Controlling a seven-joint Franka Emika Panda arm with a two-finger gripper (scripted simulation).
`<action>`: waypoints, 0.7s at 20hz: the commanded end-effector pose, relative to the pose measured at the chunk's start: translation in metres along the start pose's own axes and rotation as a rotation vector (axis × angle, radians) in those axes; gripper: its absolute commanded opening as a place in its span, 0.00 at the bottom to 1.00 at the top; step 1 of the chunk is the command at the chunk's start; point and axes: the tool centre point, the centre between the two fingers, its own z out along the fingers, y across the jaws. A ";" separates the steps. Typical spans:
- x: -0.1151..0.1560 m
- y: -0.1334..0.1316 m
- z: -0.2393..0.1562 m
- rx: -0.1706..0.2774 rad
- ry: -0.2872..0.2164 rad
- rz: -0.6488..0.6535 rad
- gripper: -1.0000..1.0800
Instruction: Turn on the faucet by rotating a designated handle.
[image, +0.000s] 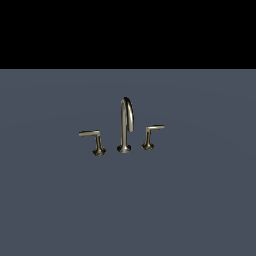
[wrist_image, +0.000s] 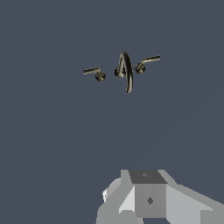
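Faucet (image: 125, 125) sits mid-floor, far from every edge, spout upright between two levers. My target, handle (image: 151, 136), stands at exterior view's right of spout, bar (image: 156, 127) pointing outward, clear to sweep. My gripper (wrist_image: 148, 197) hangs well back, only body showing in wrist view; fingers unseen, opening unknowable, nothing visibly held. Approach step, I reckon.

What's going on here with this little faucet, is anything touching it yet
Nothing is touching it yet. A small brass faucet stands on a flat grey surface, its spout between two lever handles. The smaller handle, on the exterior view's right, is untouched. The gripper shows only in the wrist view, well away from the faucet.
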 end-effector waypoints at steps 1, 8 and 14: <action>0.010 -0.003 0.011 0.000 -0.001 0.041 0.00; 0.048 -0.010 0.054 0.001 -0.001 0.198 0.00; 0.088 -0.011 0.097 0.001 -0.001 0.357 0.00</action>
